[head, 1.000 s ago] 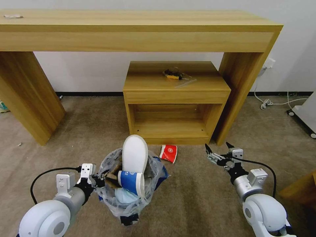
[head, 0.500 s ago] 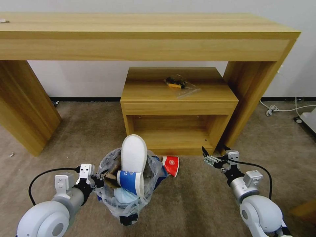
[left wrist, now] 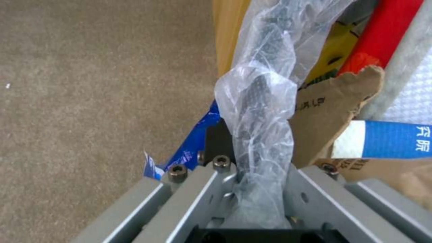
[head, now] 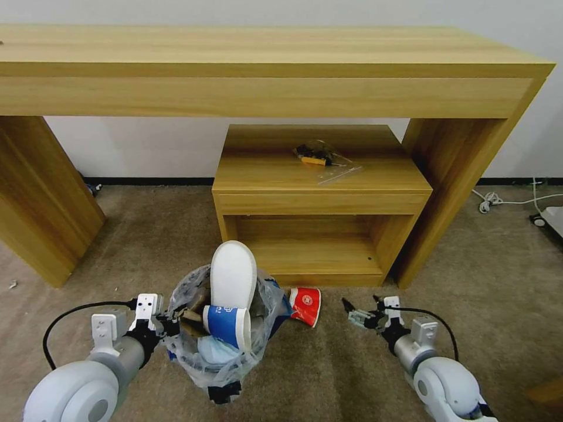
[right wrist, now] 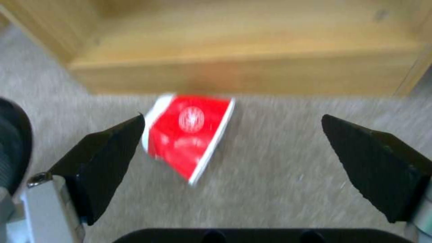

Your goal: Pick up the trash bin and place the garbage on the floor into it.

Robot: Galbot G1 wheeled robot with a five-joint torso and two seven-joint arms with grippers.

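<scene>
step: right gripper (head: pixel 359 313) lines up on the last red paper cup; looks like approach, not grasp yet.
right claw: fingers spread wide, nothing between them. In the right wrist view the cup (right wrist: pixel 188 131) sits off-centre, close to one fingertip (right wrist: pixel 118 141), well clear of the other.
how to do it well: centre the cup between the pads before descending. It looks flat and light, so come low to the floor (head: pixel 352 375) and pinch an edge; the pile may snag. Low cabinet (head: pixel 319 199) is just behind at 12 o'clock of the cup, so keep the fingertips clear of its base.
left claw: left gripper (head: pixel 166 326) clamped on the rim of the trash bin (head: pixel 220 351) with the bag liner (left wrist: pixel 256 111) bunched in the jaws; grip point at 9 o'clock on the bin.
bin position: held near the floor, red cup at its 2 o'clock, just beside the bag; whether they touch I can't tell.
bin contents: white insole (head: pixel 233 275) standing upright and poking above the rim, blue-white cup (head: pixel 229 323) lying across the top, brown cardboard (left wrist: pixel 328 111), something red and something yellow deeper in. Near full.
risk: the tall insole may tip out if the bin tilts.
</scene>
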